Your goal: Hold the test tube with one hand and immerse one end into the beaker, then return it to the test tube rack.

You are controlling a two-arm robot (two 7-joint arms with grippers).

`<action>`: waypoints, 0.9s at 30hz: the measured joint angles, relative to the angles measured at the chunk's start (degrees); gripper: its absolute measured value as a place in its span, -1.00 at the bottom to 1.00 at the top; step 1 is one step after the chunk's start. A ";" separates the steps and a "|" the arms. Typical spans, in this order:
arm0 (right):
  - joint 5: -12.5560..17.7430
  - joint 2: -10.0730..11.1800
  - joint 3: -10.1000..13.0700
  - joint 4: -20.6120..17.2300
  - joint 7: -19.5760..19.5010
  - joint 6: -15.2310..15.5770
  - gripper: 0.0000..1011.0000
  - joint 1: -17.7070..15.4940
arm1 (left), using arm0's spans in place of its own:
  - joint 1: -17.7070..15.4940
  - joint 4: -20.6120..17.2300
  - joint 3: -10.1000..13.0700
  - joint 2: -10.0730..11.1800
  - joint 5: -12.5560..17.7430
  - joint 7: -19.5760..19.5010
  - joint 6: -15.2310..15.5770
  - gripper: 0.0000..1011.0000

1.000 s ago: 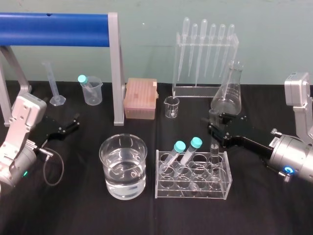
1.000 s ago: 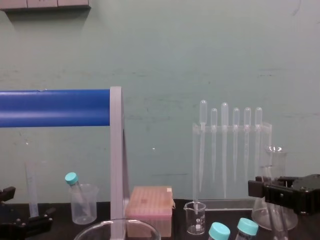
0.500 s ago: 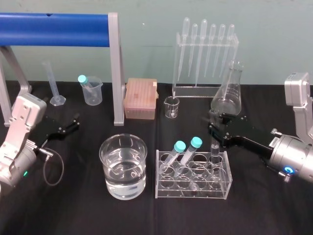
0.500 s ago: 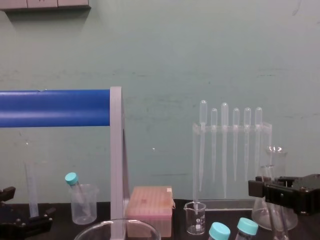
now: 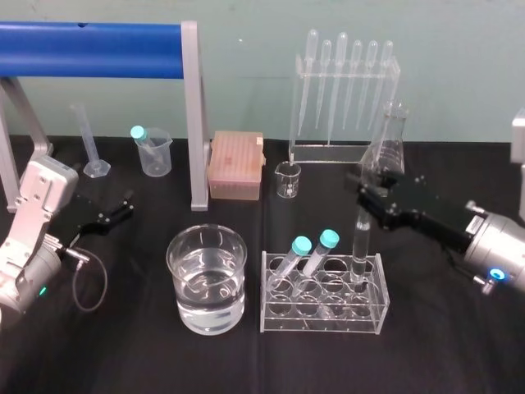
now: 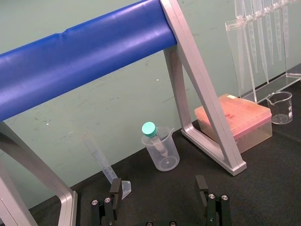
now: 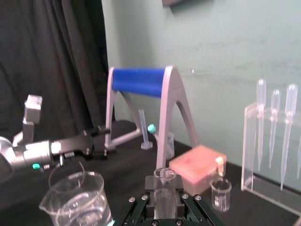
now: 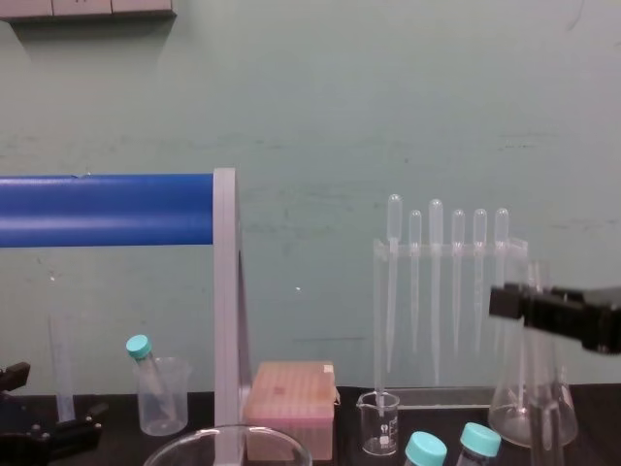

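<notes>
rising since a moment ago, your right gripper (image 5: 366, 199) clenches the slim clear glass test tube (image 5: 359, 246), partly out of the clear plastic rack (image 5: 321, 322); left gripper (image 6: 158, 185) idles, spread.

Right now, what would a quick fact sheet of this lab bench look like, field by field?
right end effector: shut on the test tube's upper part
test tube: upright, lower end inside the rack near its right end
rack: also holds two teal-capped tubes, leaning
beaker: left of the rack, partly filled with clear liquid
left end effector: open, idle at the far left
dip into beaker: not yet done
</notes>
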 joint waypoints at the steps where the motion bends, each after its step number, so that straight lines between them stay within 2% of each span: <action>1: 0.23 0.03 0.17 -0.20 0.07 -0.21 -0.55 -0.03 | 0.00 0.00 0.00 0.00 0.00 0.00 0.00 0.98; 6: 1.08 0.09 1.03 -1.05 0.28 -1.59 -0.55 0.02 | 0.00 0.00 0.00 0.00 0.00 0.00 0.00 0.98; 12: 1.73 -0.96 1.69 -0.50 1.74 -4.68 -0.55 2.22 | 0.00 0.00 0.00 0.00 0.00 0.00 0.00 0.98; 19: 1.34 -3.29 1.03 2.57 3.99 -8.29 -0.55 6.02 | 0.00 0.00 0.00 0.00 0.00 0.00 0.00 0.98; 27: -2.31 -6.26 -1.37 8.06 5.29 -11.21 -0.55 10.80 | 0.00 0.00 0.00 0.00 0.00 0.00 0.00 0.98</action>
